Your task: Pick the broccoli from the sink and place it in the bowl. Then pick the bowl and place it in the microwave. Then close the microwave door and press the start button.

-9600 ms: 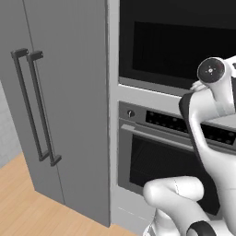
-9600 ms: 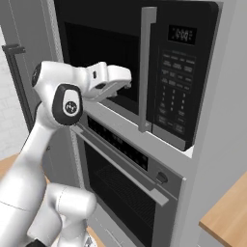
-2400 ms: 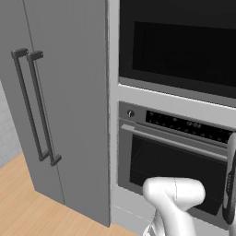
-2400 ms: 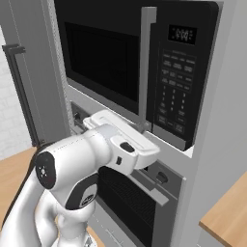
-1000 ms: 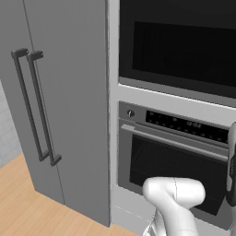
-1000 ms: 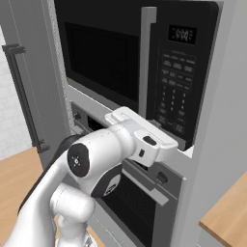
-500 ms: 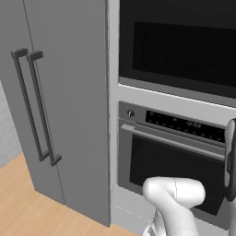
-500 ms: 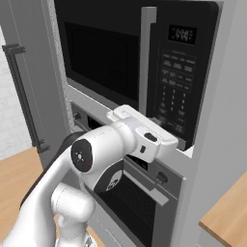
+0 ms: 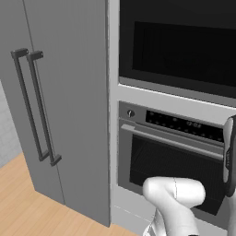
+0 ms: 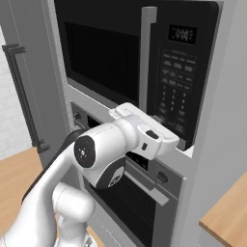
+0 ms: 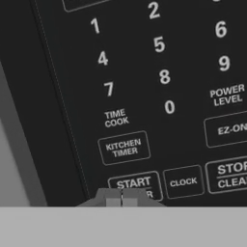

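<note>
The microwave point(image 10: 144, 58) is built in above the oven, and the microwave door point(image 10: 99, 60) lies flush with its front, shut. In the hand view the keypad is close up, and the START button point(image 11: 135, 183) sits just above my gripper point(image 11: 121, 199). Its two fingertips are pressed together, shut on nothing, right at the button's lower edge. Seen from the right base, my gripper point(image 10: 180, 143) is against the lower corner of the control panel point(image 10: 176, 91). The broccoli and the bowl are hidden, and the sink is out of view.
A handled oven point(image 10: 144, 198) with a control strip point(image 9: 182, 123) sits below the microwave. Tall grey cabinet doors point(image 9: 60, 101) with bar handles stand to the left. A wooden counter corner point(image 10: 226, 214) juts in at the lower right.
The hand has crept slightly up and in toward the keypad over the last second; earlier it swung from the door down and across to the panel. The door has stayed shut.
</note>
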